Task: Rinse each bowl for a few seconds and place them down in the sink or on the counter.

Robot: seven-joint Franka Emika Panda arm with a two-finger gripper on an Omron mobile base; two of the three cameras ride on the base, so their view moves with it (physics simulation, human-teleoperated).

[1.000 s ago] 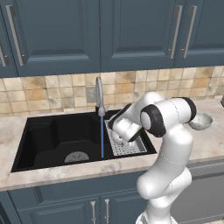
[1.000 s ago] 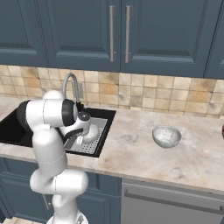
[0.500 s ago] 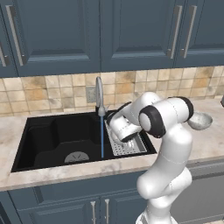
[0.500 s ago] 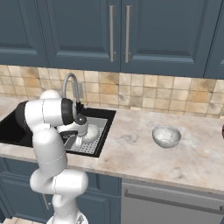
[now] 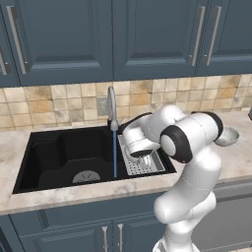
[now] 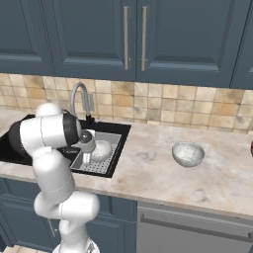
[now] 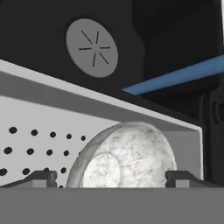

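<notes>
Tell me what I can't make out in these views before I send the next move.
- Bowl in the tray: hand view, lower part cut off by the bottom edge; whether it rests on the perforated tray is unclear.
- Same bowl: right base view, partly hidden by the arm.
- Hand: open, tips barely rise at the bottom.
- Second bowl: left base view, partly behind the arm.

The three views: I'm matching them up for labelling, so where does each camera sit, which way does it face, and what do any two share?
Left base view: behind the arm's left, facing forward and down at the sink, faucet and running water; the arm rises lower right.
Right base view: behind the arm's right, facing the counter and a bowl on it; the arm rises lower left.
Hand view: on the hand, facing another bowl in the tray, drain beyond; open fingertips at the bottom.
Shared: both base views show sink, faucet and tray.
</notes>
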